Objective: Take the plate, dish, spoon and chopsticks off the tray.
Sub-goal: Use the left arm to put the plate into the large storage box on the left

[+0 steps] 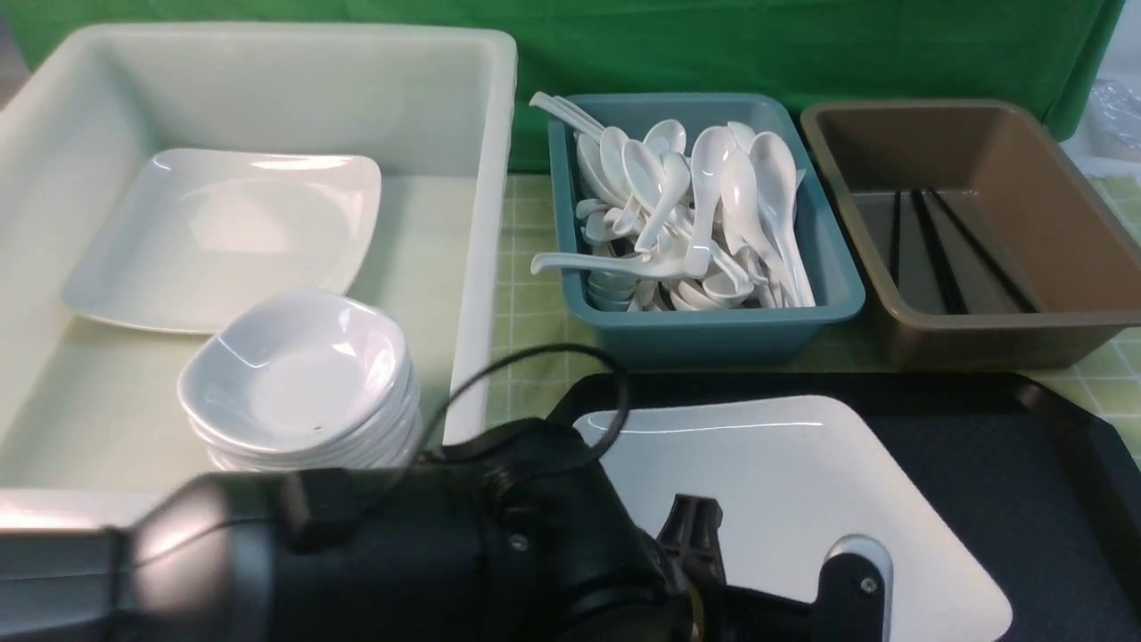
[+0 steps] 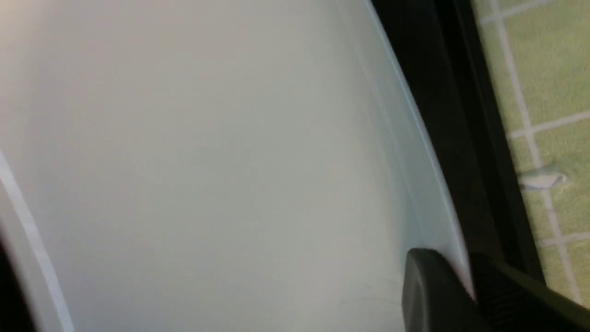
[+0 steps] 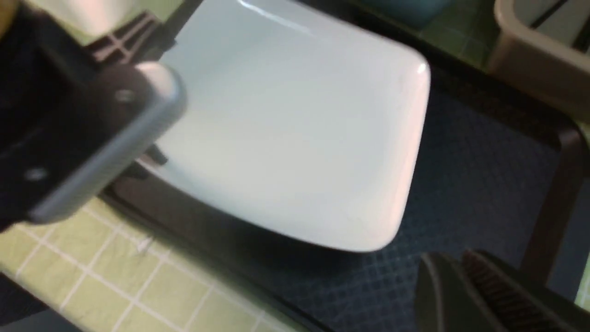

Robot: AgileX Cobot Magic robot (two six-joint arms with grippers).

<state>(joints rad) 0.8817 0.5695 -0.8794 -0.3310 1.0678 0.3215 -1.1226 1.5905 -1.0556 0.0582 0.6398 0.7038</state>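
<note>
While the left fingers (image 2: 428, 295) appear clamped on the rim of the plate (image 1: 784, 481), which sits over the left half of the tray (image 1: 980, 446), the right fingers (image 3: 442, 299) hang drawn together and empty above the tray. Step in hand: clearing the plate. The next move likely calls for a level lift toward the white tub (image 1: 481, 267) left of the tray. No legible writing appears.
</note>
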